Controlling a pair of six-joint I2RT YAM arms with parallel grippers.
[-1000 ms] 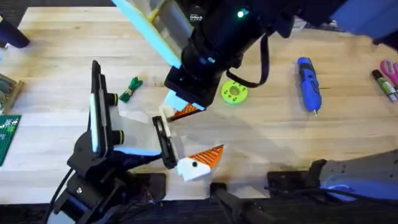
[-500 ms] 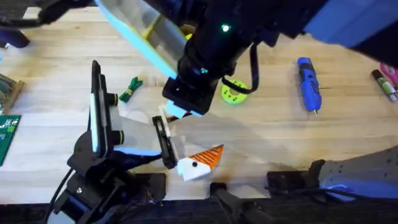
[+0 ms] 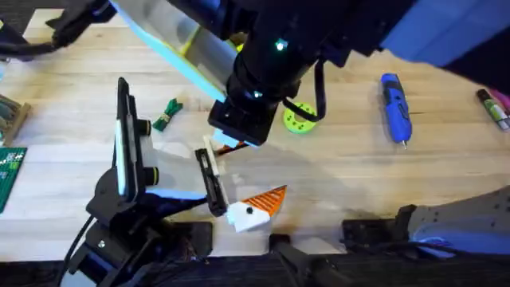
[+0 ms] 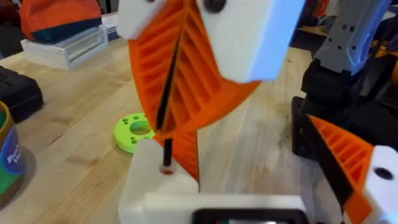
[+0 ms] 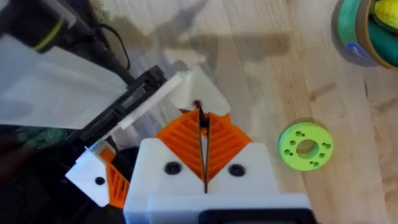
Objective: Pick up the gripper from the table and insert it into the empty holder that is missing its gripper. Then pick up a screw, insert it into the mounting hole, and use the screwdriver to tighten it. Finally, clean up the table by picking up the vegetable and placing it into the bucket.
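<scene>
My right gripper point(image 3: 233, 144) point(image 5: 203, 134) point(image 4: 174, 81) reaches across the middle, its orange fingers shut. A thin dark screw point(image 4: 166, 152) point(image 5: 198, 107) with a reddish end sticks out of their tips. It meets a hole in the white holder point(image 4: 155, 186) point(image 5: 199, 87) point(image 3: 209, 151) on my left gripper point(image 3: 245, 174), which stands open. That gripper's other mount carries an orange finger point(image 3: 268, 199) point(image 4: 339, 158). The loose gripper is out of view. On the table point(image 3: 351, 171), the blue screwdriver point(image 3: 394, 108) lies at the right and the vegetable point(image 3: 167, 114) at the left. The bucket point(image 5: 360, 31) point(image 4: 6, 162) stands behind.
A bright green ring point(image 3: 300, 119) point(image 5: 305, 146) point(image 4: 134, 132) lies just right of the right gripper. A marker and a pink item point(image 3: 494, 104) sit at the right edge, a green circuit board point(image 3: 9, 171) at the left edge, and a black case point(image 4: 18, 93) near the bucket.
The right arm has come down slightly, and its orange fingers are mostly hidden under it in the overhead view. The left arm has not moved.
</scene>
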